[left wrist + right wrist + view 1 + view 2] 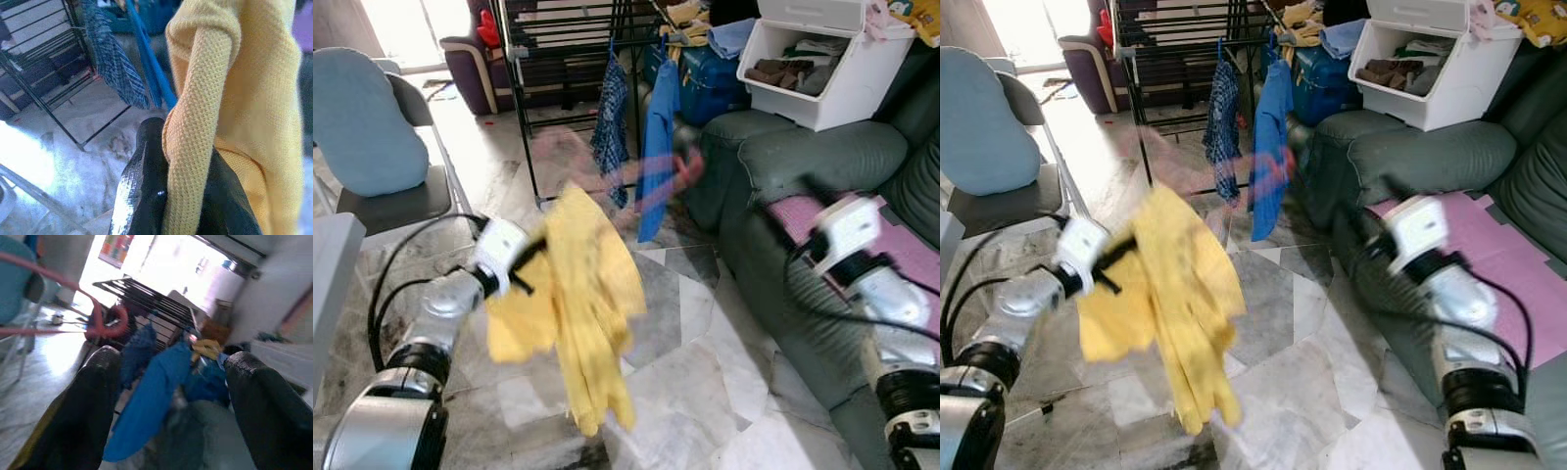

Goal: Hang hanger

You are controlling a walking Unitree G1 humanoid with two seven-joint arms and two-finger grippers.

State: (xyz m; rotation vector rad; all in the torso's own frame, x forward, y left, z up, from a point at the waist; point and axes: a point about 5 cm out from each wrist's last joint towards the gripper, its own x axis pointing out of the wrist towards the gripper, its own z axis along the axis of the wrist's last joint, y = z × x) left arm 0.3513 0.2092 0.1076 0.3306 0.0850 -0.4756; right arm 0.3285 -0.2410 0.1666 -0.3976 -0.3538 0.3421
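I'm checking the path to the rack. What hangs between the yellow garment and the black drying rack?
In the left eye view, a checked cloth and a blue shirt hang from the black drying rack, beyond the yellow garment that the left gripper holds.

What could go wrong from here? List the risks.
1. The yellow garment is pinched by a fold in the left gripper; it could slip off the pink hanger.
2. The hanger's image is blurred, suggesting motion, so its hook may miss the black drying rack.
3. It could snag the blue shirt already hanging there.
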